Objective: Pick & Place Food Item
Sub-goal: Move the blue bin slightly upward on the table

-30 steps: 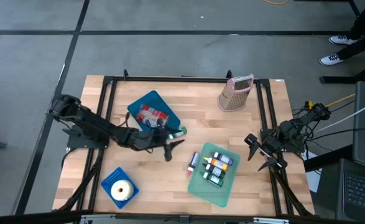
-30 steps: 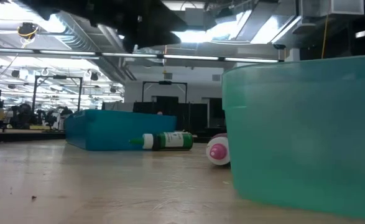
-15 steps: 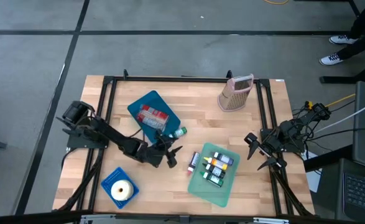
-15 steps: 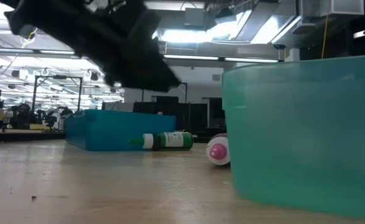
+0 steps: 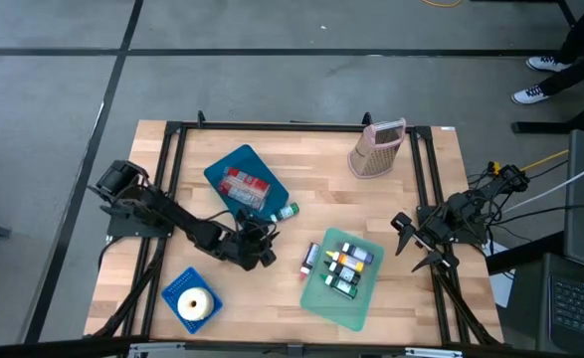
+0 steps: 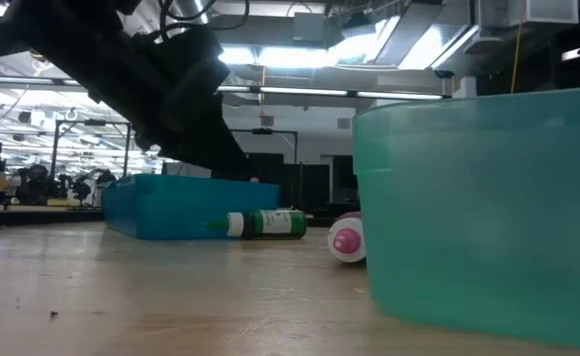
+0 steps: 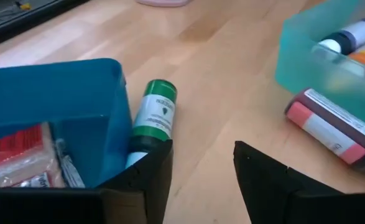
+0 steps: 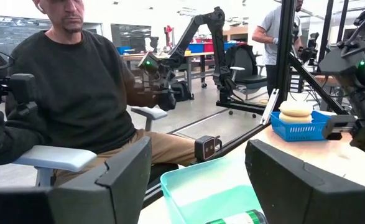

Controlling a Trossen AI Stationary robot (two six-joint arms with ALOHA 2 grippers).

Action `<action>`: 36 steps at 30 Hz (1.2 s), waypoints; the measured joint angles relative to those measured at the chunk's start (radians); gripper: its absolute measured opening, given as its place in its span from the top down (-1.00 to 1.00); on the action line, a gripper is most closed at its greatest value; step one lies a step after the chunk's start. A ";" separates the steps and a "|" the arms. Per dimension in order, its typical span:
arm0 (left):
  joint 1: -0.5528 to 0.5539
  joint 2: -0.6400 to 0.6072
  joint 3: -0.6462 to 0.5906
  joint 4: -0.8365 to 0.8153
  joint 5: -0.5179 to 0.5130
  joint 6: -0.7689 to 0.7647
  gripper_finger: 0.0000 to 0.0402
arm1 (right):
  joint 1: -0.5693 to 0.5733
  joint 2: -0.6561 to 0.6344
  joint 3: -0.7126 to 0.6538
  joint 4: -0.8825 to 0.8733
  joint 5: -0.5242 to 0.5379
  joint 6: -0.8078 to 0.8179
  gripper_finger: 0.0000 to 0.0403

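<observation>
A green bottle with a white cap (image 5: pixel 284 212) (image 7: pixel 154 115) lies on its side against the near corner of the blue bin (image 5: pixel 247 179) (image 7: pixel 51 93), which holds red-wrapped packets (image 5: pixel 244 184). A pale round bun (image 5: pixel 194 303) sits in a small blue basket (image 5: pixel 177 286) at the near left. My left gripper (image 5: pixel 262 254) (image 7: pixel 201 180) hangs low over the table just near of the blue bin's corner, open, with bare wood between its fingers. My right gripper (image 5: pixel 411 244) (image 8: pixel 198 180) waits open at the right edge.
A teal bin (image 5: pixel 361 298) (image 7: pixel 294 43) with several small bottles stands right of my left gripper, with a maroon pink-capped bottle (image 5: pixel 309 261) (image 7: pixel 331 127) lying beside it. A pink grater (image 5: pixel 376 149) stands at the far side. A seated person (image 8: pixel 76 93) is at the near side of the table.
My left gripper has come down toward the table and drawn back toward the near left, away from the green bottle. It has tipped from nearly level to a steeper downward slant. The bottle and bins have kept their places.
</observation>
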 joint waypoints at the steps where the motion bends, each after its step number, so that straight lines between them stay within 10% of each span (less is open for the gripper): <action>1: 0.000 0.000 0.000 -0.004 0.000 -0.002 0.19 | 0.000 0.000 0.000 0.000 0.000 0.000 -0.26; 36: 0.014 0.002 -0.025 -0.497 -0.034 -0.359 0.14 | 0.000 0.000 0.000 0.000 0.000 -0.001 -0.26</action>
